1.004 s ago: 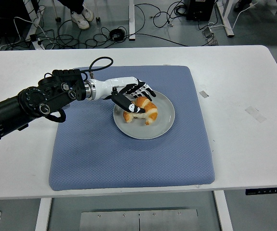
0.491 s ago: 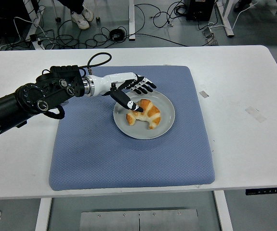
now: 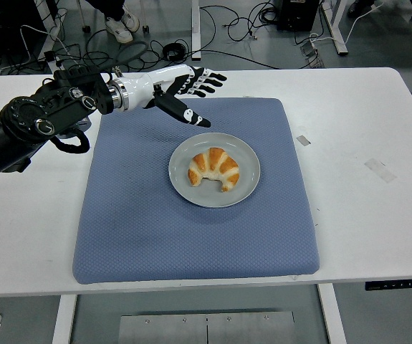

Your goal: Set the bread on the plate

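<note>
Black-and-white left robot hand [image 3: 188, 89] hovers with fingers spread, holding nothing; golden crescent-shaped bread [image 3: 213, 168] lies on the round grey plate [image 3: 249, 161].

The left arm [image 3: 19, 129] runs off the picture's left edge, so its upper part is unseen. The table [image 3: 377, 129] is cut at both side edges. At the top, a person's shoes [image 3: 122, 27] show; the legs are cropped.

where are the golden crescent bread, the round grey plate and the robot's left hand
golden crescent bread [image 3: 213, 168], head view, middle of its arched back
round grey plate [image 3: 246, 188], head view, bare part near its right rim
left hand [image 3: 186, 87], head view, middle of the hand
</note>
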Tool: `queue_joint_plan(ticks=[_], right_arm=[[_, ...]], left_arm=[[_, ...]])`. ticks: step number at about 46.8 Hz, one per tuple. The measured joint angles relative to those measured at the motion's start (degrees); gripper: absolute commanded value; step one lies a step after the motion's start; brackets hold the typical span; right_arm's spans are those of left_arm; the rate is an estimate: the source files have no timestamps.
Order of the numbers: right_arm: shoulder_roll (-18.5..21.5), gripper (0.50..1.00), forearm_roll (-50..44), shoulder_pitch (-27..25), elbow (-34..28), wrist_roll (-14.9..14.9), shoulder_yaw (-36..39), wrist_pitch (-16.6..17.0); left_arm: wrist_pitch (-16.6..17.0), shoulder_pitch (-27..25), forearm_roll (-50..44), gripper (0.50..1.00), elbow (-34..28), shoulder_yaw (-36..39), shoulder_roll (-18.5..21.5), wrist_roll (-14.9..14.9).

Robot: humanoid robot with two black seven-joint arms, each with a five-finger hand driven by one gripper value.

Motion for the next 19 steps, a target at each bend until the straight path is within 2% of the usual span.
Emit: queue_joint_plan(ticks=[7, 19], right_arm=[[0.0, 1.000, 0.0, 0.0, 0.0, 0.0, 0.0, 0.0], [0.0, 1.000, 0.0, 0.0, 0.0, 0.0, 0.0, 0.0]], left_arm=[[0.3, 0.0, -2.0, 0.921, 0.9, -0.9, 1.3, 0.0], [0.3, 0.9, -3.9, 0.922, 5.9, -4.4, 1.3, 0.0]])
